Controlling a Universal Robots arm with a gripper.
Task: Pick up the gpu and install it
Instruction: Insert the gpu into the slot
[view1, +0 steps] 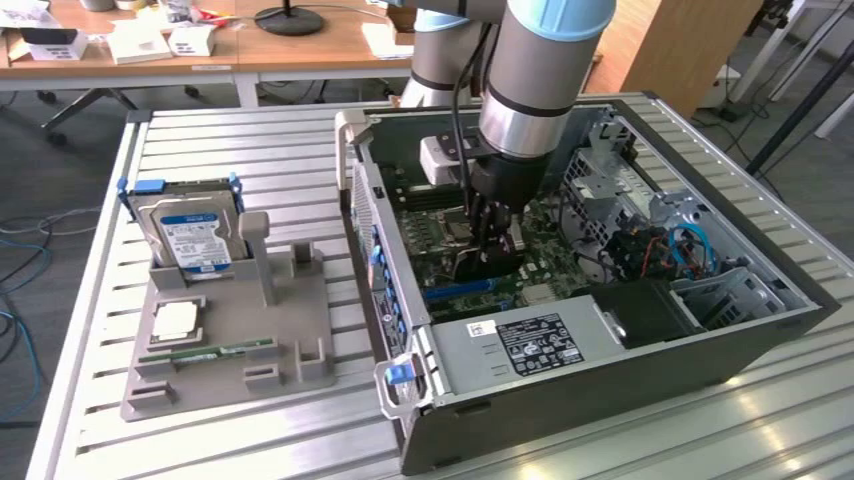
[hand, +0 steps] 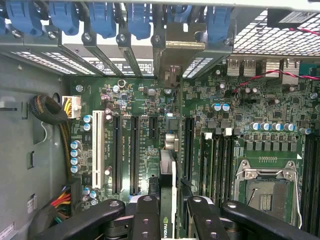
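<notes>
The gpu (hand: 168, 172) is a thin dark card seen edge-on, with its metal bracket (hand: 176, 55) up against the rear slot openings of the open computer case (view1: 747, 340). My gripper (hand: 172, 217) is shut on the card's top edge, one black finger (hand: 145, 215) on each side. The card stands upright over the green motherboard (hand: 150, 100), in line with the gap between two black expansion slots (hand: 134, 155). In the exterior view my gripper (view1: 489, 235) reaches down into the case and holds the dark gpu (view1: 481, 268) just above the board.
A white slot (hand: 97, 150), memory slots (hand: 220, 165) and the bare CPU socket (hand: 262, 192) flank the card. Blue slot latches (hand: 102, 20) line the rear wall. On the exterior view's left a grey fixture (view1: 287, 330) holds a hard drive (view1: 194, 235), a CPU (view1: 176, 320) and a RAM stick (view1: 207, 352).
</notes>
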